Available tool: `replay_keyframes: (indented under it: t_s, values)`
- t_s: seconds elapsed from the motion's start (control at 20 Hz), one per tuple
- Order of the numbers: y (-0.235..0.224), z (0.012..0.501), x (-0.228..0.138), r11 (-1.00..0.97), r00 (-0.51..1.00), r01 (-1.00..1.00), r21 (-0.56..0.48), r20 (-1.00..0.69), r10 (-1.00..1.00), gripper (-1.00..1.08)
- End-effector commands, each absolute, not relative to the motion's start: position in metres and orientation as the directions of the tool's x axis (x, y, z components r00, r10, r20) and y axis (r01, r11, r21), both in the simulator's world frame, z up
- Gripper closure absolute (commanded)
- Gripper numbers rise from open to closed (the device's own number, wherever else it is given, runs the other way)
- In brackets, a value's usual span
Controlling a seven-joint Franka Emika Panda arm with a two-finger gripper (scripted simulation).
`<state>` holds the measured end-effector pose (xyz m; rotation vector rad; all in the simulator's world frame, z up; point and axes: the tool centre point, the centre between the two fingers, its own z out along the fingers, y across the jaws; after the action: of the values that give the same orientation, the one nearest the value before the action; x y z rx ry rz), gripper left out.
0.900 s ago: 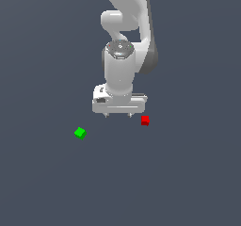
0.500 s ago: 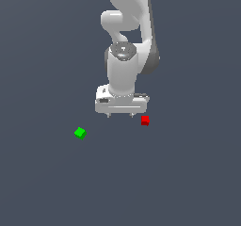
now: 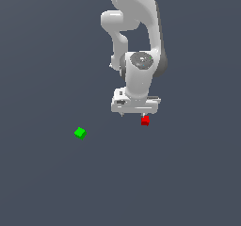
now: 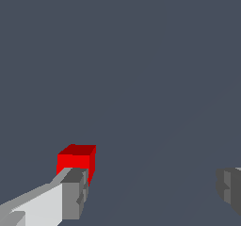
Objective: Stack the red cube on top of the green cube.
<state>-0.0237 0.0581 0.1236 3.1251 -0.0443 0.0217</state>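
Observation:
The red cube [image 3: 145,120] lies on the grey floor, just below the end of the gripper hand that is toward the exterior view's right. The green cube [image 3: 80,133] lies well off toward the exterior view's left, apart from everything. My gripper [image 3: 133,114] hangs low over the floor, open and empty. In the wrist view the red cube [image 4: 76,159] sits just beyond one fingertip [image 4: 73,192], which hides part of it. The cube is not between the fingers. The other fingertip [image 4: 229,188] is far across, and the gripper [image 4: 150,190] is wide open. The green cube is out of the wrist view.
The white arm [image 3: 136,27] rises behind the gripper at the top of the exterior view. The floor [image 3: 47,55] is plain dark grey all round, with no other objects.
The gripper and arm have shifted toward the exterior view's right, closer to the red cube. Both cubes have stayed where they were.

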Motion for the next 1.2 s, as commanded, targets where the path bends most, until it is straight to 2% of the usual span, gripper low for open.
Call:
replay_keyframes:
  t_s: [0.0, 0.5, 1.15]
  values:
    - [0.078, 0.109, -0.034, -0.999, 0.999, -0.04, 0.012, 0.01, -0.04, -0.92]
    - [0.133, 0.072, -0.056, -0.997, 0.997, -0.072, 0.001, 0.0, -0.072, -0.92]
    - [0.137, 0.067, -0.056, -0.997, 0.997, -0.074, 0.0, 0.0, -0.074, -0.92]
